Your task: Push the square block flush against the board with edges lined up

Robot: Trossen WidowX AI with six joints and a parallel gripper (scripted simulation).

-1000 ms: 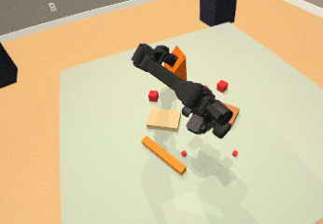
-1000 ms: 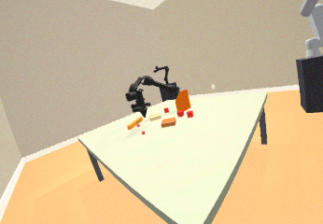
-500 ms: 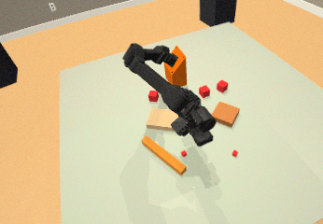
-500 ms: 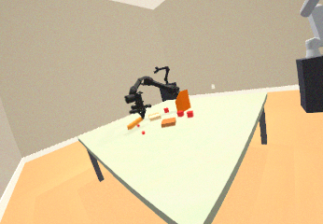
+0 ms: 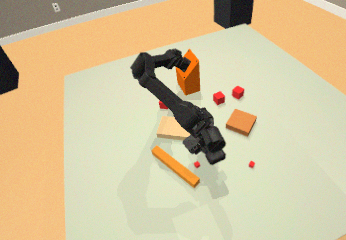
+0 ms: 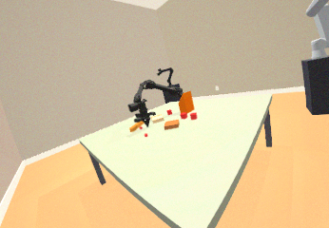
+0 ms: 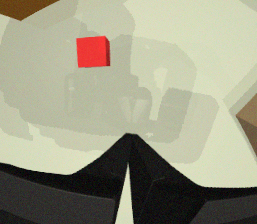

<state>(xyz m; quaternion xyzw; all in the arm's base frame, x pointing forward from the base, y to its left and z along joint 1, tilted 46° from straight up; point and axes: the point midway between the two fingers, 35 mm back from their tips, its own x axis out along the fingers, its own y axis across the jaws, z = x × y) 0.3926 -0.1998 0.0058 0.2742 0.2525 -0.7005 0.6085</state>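
On table: tan block between brown block and orange bar, all apart. Fingers pressed together, pointing down, gripping nothing.

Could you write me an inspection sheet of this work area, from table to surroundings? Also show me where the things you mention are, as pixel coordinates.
Surface: pale green tabletop [image 5: 300, 162] [image 6: 190, 163] [image 7: 213, 50], holding scattered pieces.
Job's things: long orange bar [image 5: 175, 166] [image 6: 136, 126] [image 7: 28, 7], flat pale tan block [image 5: 171, 127] [image 6: 158, 120] [image 7: 250, 112] and flat brown-orange block [image 5: 241, 122] [image 6: 171, 124], all apart; which pair the job means, cannot tell.
Clutter: three larger red cubes, two small red cubes, tall orange block [image 5: 192, 82] [image 6: 186, 103].
Grippers: black fingers [image 5: 205, 151] [image 6: 147, 125] shut, nothing between them.
Cables: nothing seen.
Surroundings: beige walls, orange floor, dark pedestals, white wall outlet [image 5: 56, 7] [image 6: 217, 87].
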